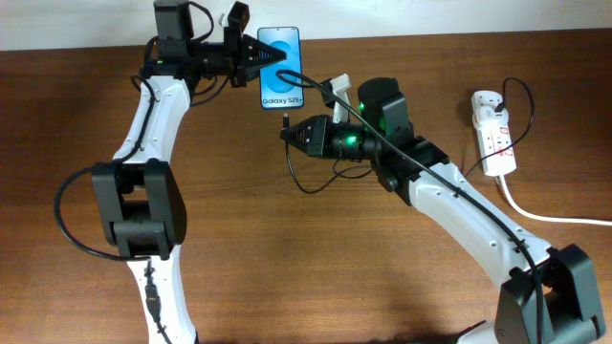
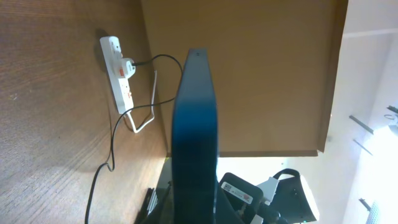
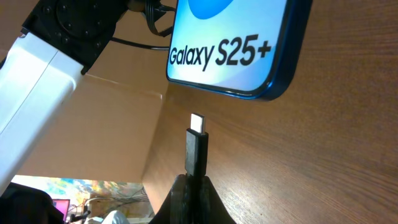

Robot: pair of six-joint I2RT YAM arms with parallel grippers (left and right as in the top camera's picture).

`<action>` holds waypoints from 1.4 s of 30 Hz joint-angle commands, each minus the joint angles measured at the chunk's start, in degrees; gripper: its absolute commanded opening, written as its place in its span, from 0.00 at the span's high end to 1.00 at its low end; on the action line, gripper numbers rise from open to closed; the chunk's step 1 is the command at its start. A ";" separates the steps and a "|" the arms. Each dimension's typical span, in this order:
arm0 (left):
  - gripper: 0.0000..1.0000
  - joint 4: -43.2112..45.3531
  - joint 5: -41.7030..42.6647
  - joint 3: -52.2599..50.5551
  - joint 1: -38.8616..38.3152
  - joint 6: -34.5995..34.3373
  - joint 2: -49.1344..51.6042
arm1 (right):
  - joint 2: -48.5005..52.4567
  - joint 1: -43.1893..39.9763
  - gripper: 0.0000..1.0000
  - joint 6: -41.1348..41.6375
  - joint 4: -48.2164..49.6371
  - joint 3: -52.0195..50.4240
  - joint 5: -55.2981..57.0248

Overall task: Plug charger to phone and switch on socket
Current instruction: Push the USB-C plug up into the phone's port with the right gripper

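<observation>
The phone, blue screen with "Galaxy S25+" text, is at the back of the table, held by my left gripper, which is shut on its upper part. In the left wrist view the phone shows edge-on. My right gripper is shut on the charger's black connector, whose silver tip points at the phone's bottom edge with a small gap. The thin black charger cable loops under the right arm. The white socket lies at the far right with a plug in it.
The socket's thick white cord runs off to the right edge. The socket also shows in the left wrist view with the thin black cable trailing from it. The wooden table's back edge is just behind the phone.
</observation>
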 commanded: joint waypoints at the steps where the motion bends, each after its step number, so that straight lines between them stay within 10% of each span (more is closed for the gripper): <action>1: 1.00 0.11 1.75 0.72 0.00 -0.61 -0.57 | 0.11 -0.17 0.96 0.02 0.22 0.48 -0.68; 42: 1.00 0.15 4.37 0.72 -1.97 0.76 -0.57 | 0.15 -0.17 0.96 -0.13 2.21 0.48 3.23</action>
